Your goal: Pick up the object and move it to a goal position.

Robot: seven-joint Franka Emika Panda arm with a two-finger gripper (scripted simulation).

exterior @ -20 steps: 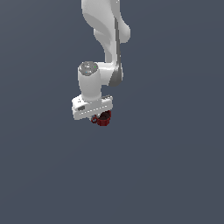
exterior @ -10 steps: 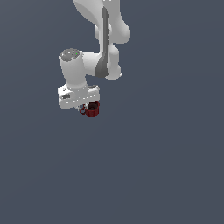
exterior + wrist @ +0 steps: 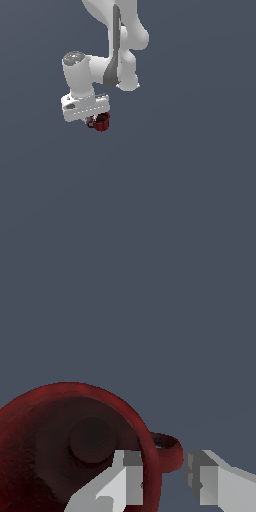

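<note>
While no goal marker is visible in either view, the relation that governs the coming carry is read clearly: the small dark red mug with a side handle (image 3: 101, 121) hangs directly beneath the white two-finger gripper (image 3: 95, 120), tucked under its broad palm bar.

In the wrist view the mug (image 3: 65, 441) is seen mouth-on, its dark inside facing the camera, so its axis is taken to run roughly along the fingers.

One finger (image 3: 122, 481) is seen inside the rim, the other outside, with the mug wall and the root of the handle (image 3: 167, 451) pinched between them. The jaws are thus closed on the wall beside the handle, not around the whole body.

No bench edge or corner is shown; only a flat grey-blue ground is rendered, and the mug appears held clear of it, toward the exterior view's left of centre.

Judgement: the lift is done and the transfer is in hand. A rim pinch is off-centre, so swing of the mug is a risk.
</note>
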